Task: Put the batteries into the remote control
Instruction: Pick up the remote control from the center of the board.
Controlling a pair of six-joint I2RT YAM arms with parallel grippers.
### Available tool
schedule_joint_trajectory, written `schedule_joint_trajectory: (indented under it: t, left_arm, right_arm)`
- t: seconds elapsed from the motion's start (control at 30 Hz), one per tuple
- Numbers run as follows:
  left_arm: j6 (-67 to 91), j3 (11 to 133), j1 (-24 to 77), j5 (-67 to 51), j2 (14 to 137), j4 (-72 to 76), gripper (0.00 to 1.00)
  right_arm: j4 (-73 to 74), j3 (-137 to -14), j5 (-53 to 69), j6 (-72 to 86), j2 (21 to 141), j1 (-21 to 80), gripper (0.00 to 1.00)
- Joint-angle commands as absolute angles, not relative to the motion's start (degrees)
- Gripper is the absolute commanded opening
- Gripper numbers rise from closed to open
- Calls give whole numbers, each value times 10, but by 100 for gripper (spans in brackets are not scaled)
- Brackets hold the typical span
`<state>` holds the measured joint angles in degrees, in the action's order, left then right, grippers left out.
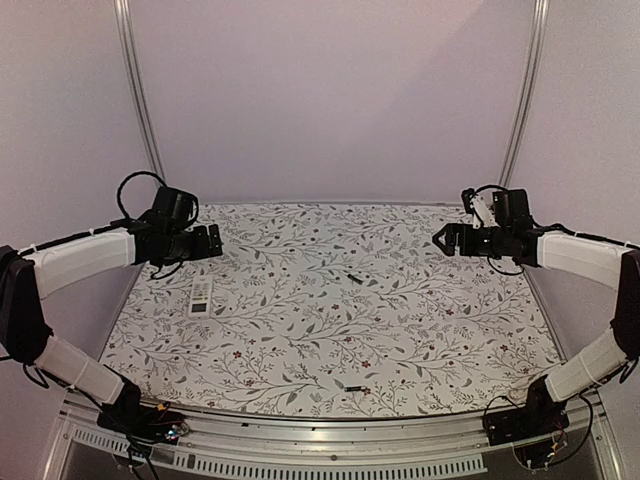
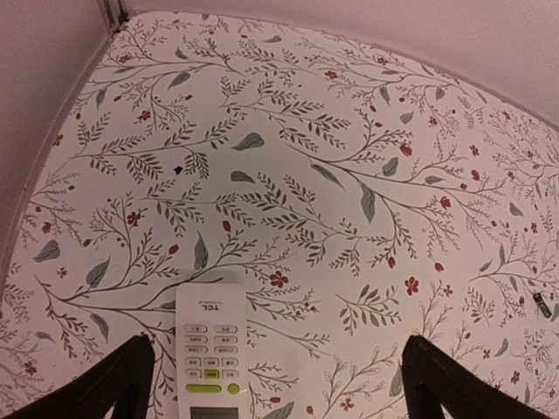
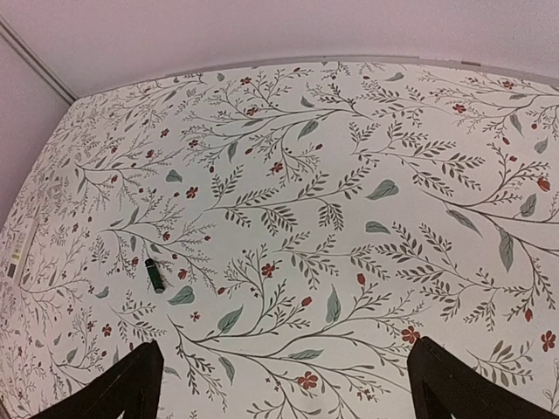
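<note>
Looking down through the top camera, I see a worktop (image 1: 450,340) spread with a white cloth printed in grey-green leafy sprigs and small red flowers. Pale lilac walls (image 1: 330,100) close it in at the back and both sides. Slim metal posts (image 1: 143,100) rise at the two back corners, and a metal rail (image 1: 330,430) runs along the near edge.

The remote control (image 1: 201,297) lies flat on the left part of the cloth, buttons up. In the left wrist view it (image 2: 210,349) sits below the left claw (image 2: 279,388), closer to the left-hand finger. That claw (image 1: 207,243) hangs above the cloth, released and spread wide, with nothing in it. The right claw (image 1: 445,240) hangs over the right side of the worktop. Its wrist view shows it (image 3: 279,388) spread just as wide and holding nothing.

The far battery (image 1: 354,277) lies near the middle of the worktop, and I see it (image 3: 155,274) as a small dark stick in the right wrist view. The near battery (image 1: 353,387) lies close to the front edge. Both are well apart from the remote control.
</note>
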<state>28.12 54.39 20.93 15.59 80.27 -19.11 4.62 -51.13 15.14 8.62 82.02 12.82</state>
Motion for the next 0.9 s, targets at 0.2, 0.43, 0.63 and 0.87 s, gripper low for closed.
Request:
schedule_joint_trajectory:
  t: [0.2, 0.43, 0.63, 0.87]
  left_arm:
    - [320, 565, 202, 189, 815, -302, 100]
    - [335, 571, 173, 160, 883, -325, 99]
    - [340, 566, 169, 151, 923, -316, 96]
    - [342, 552, 163, 115, 965, -299, 88]
  right_arm:
    - [45, -502, 163, 70, 816, 134, 99]
    - [45, -500, 175, 73, 814, 135, 99]
    - [44, -502, 181, 73, 813, 135, 99]
    - [45, -504, 194, 70, 817, 136, 99]
